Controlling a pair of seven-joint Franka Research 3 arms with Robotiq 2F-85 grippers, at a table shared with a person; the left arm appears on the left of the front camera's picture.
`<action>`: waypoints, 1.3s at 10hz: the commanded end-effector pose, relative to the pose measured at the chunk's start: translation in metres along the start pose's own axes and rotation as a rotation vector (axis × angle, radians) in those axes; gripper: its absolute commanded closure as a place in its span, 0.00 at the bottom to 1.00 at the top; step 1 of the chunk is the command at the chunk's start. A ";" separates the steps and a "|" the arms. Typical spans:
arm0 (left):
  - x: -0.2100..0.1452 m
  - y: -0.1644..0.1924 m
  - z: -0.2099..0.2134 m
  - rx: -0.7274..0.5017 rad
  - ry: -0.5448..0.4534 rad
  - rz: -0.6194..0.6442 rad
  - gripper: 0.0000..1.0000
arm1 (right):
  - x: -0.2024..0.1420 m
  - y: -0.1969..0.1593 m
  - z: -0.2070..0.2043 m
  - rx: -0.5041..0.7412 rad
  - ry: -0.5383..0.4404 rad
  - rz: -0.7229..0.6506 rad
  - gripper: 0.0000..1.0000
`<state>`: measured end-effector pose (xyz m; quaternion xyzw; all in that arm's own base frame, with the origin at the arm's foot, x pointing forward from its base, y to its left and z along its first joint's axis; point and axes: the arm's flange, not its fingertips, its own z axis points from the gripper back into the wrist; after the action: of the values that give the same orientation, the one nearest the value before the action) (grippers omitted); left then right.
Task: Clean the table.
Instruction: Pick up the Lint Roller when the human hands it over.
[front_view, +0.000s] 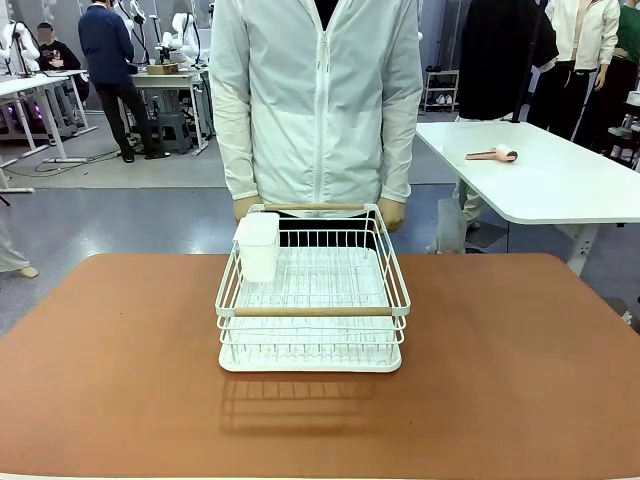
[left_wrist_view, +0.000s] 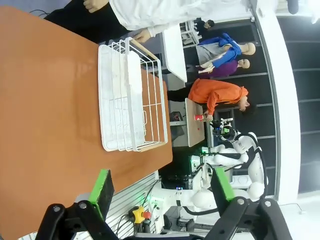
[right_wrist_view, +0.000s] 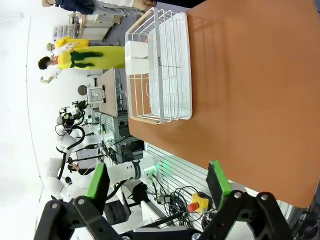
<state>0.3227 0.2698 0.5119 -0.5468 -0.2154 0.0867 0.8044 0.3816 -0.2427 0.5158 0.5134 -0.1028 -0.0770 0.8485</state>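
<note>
1. While my left tool and right tool hang on the near side of the rack, fingers apart and empty, a careless reach could snag its thin wires or tip it.
2. A person's hands sit at the rack's far rim, so a collision is possible.
3. The counter lies beneath the rack, smooth, matte and reddish-brown. The rack is white wire with wooden rails and a boxy cup in its far-left corner.

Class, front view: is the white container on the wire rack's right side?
No, the white container is at the far left corner of the wire rack.
</note>
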 end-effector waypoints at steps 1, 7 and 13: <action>0.004 -0.017 -0.005 0.021 0.032 -0.056 0.00 | 0.001 -0.001 -0.006 0.017 0.026 0.017 0.00; 0.000 0.000 0.000 0.000 0.000 0.000 0.00 | 0.000 0.000 0.000 0.000 0.000 0.000 0.00; 0.000 0.000 0.000 0.000 0.000 0.000 0.00 | 0.000 0.000 0.000 0.000 0.000 0.000 0.00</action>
<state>0.3252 0.2687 0.5106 -0.5384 -0.2101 0.0916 0.8109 0.3820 -0.2436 0.5125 0.5134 -0.0991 -0.0803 0.8486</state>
